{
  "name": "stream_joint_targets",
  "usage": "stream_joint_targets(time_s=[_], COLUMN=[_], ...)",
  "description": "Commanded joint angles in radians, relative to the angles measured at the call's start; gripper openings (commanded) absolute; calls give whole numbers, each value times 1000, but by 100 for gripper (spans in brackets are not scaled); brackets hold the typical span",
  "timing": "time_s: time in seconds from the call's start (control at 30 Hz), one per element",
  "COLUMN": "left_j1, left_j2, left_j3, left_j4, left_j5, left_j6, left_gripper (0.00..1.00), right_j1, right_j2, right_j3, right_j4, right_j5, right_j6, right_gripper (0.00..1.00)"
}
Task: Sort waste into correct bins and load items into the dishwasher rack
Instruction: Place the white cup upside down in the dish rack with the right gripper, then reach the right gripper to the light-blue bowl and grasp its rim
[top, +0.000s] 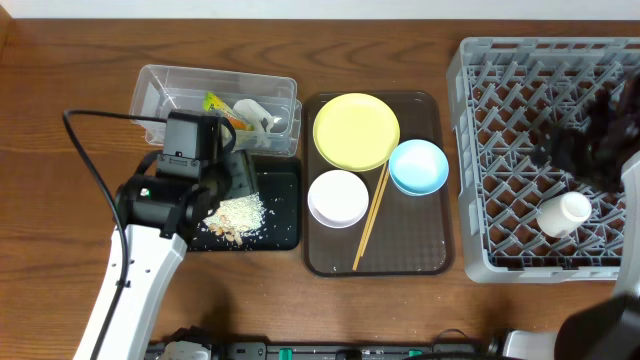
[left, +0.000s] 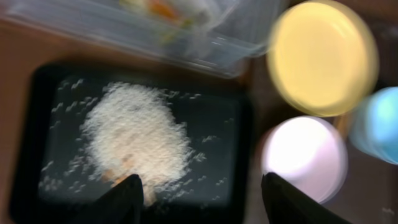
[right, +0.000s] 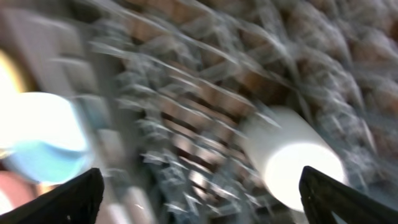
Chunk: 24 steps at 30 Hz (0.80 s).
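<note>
Lying heaped, pale beige crumbs (top: 238, 215) in black tray (top: 281, 190).

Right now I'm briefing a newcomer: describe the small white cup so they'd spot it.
Start at the large square grey plastic rack on the table's right. In its front half, a small white cylindrical cup stands upside down among the pegs. It is the rack's only white thing; the round white bowl sits on the brown tray.
</note>
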Motion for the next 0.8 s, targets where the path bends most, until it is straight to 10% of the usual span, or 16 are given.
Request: stream_joint_targets(time_s=[0.0,0.37,0.77], left_j1=[6,6,6], left_j2=[32,79,79], left_j3=[-3,-6,-6], left_j4=[-54,-90,-91], left_j5=[-195,-225,-225], left_j6=[-104,-156,-157], left_gripper=[64,64,64], right_j1=[118,493,568], right_j2=[-53,90,371], right_j3=[24,-35,-35], right_j4=[34,156,222], right_j5=[-163,49,199], right_j6=[-66,20,211], right_gripper=[91,64,53])
